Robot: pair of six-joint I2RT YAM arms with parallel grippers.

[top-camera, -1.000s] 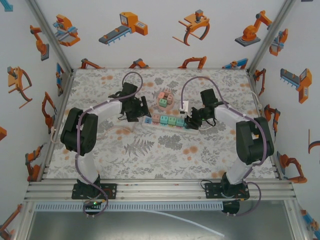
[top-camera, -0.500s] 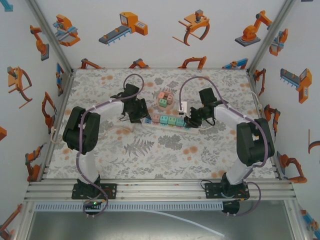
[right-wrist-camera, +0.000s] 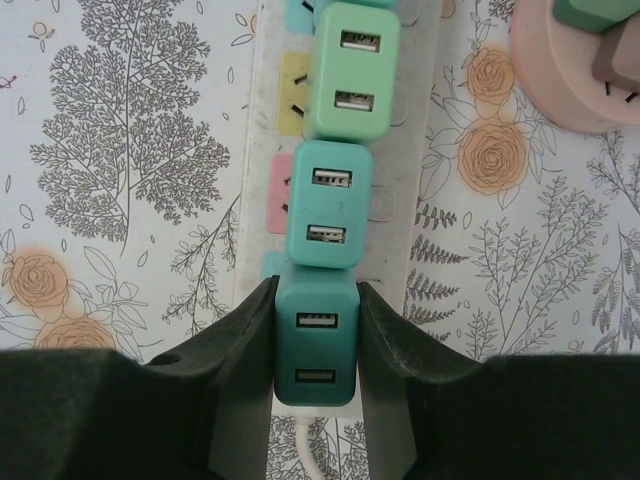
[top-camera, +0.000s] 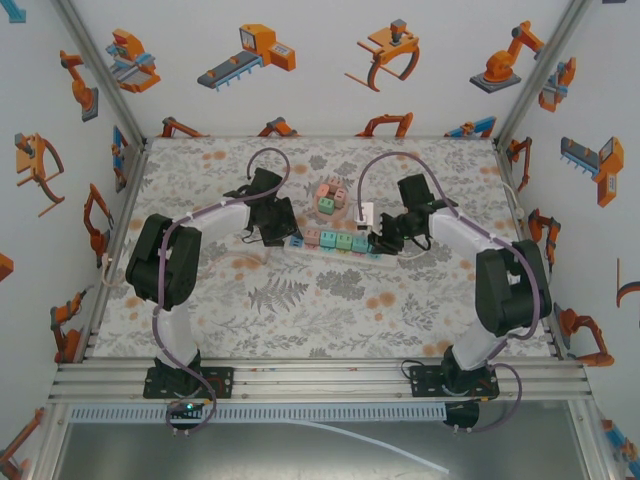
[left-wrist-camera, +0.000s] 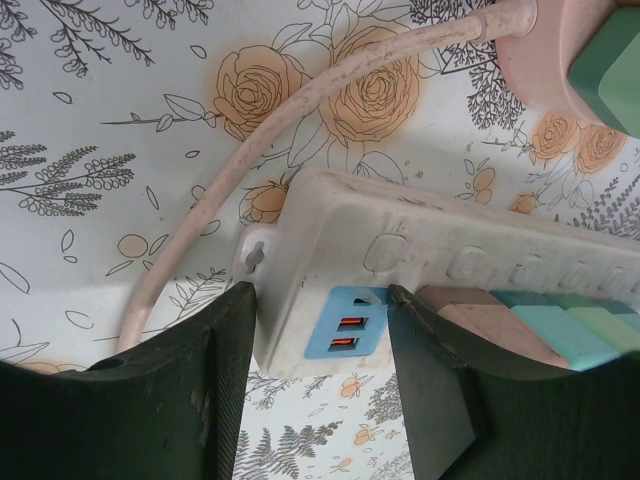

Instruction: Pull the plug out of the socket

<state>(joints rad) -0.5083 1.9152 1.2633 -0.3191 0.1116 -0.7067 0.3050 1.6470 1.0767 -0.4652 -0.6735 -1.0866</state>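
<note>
**My right fingers hold the end plug, ready for the pull**

The dark teal plug [right-wrist-camera: 316, 350] sits in the right end of the power strip [right-wrist-camera: 262, 130], in the middle of the table [top-camera: 330, 300], and my right gripper [right-wrist-camera: 316, 292] is clenched on its two sides. My left gripper [left-wrist-camera: 322, 300] straddles the strip's USB end, fingers close against it. Whether they truly press, I cannot tell. If that hold is weak, I think the whole strip will rise with the plug; a slanted pull could jam the pins, or my pads could slide off the smooth sides. The lighter plug [right-wrist-camera: 330, 205] stands just beside. Both my arms reach forward, wrists turned inward — facing each other along the strip.
</note>
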